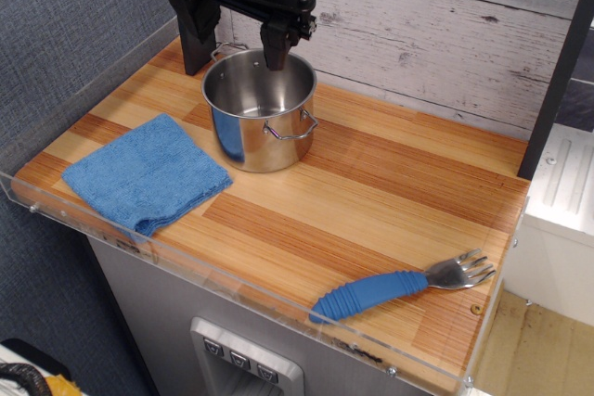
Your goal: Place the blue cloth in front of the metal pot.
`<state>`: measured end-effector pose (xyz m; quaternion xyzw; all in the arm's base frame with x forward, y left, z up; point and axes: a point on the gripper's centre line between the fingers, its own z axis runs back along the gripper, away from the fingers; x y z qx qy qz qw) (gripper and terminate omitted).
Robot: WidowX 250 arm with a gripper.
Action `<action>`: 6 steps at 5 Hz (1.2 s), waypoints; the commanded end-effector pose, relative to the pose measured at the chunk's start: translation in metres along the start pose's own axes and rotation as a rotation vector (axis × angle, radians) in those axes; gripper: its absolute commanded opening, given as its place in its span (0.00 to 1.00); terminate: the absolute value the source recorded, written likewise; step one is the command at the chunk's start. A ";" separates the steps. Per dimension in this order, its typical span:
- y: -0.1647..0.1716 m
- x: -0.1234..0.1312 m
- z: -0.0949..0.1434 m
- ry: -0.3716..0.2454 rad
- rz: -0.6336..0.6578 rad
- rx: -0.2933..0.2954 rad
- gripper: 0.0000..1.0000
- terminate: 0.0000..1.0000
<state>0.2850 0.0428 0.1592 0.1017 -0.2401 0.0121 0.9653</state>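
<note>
The blue cloth [147, 173] lies flat and folded into a rough square at the left of the frame, on the wooden counter [390, 192], with one corner close to the clear plastic edge guard [232, 289] that runs along the counter's near side. We see nothing on top of it and nothing touching it. Its right corner sits just beside the base of the metal pot [261, 110], and we cannot tell whether the two touch. The pot stands upright, up and to the right of the cloth, in the upper left of the frame; it looks empty, its shiny wall mirrors a patch of blue, and a wire loop handle faces toward the right.

Above the pot's far rim, at the top of the frame, hangs the black gripper [234, 44]. We see its two fingers spread apart, one dropping down outside the pot on the left and the other over the pot's opening, and they pinch nothing.

Well apart from all this, at the lower right of the frame, a fork [399, 287] with a blue ribbed handle and metal tines lies near the edge guard. Behind the counter, a wall of whitewashed planks [436, 25] fills the upper right
</note>
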 end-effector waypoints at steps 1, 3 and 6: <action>0.000 0.004 0.013 -0.049 -0.003 0.004 1.00 0.00; 0.000 0.004 0.013 -0.049 -0.003 0.004 1.00 0.00; 0.000 0.004 0.013 -0.049 -0.003 0.004 1.00 1.00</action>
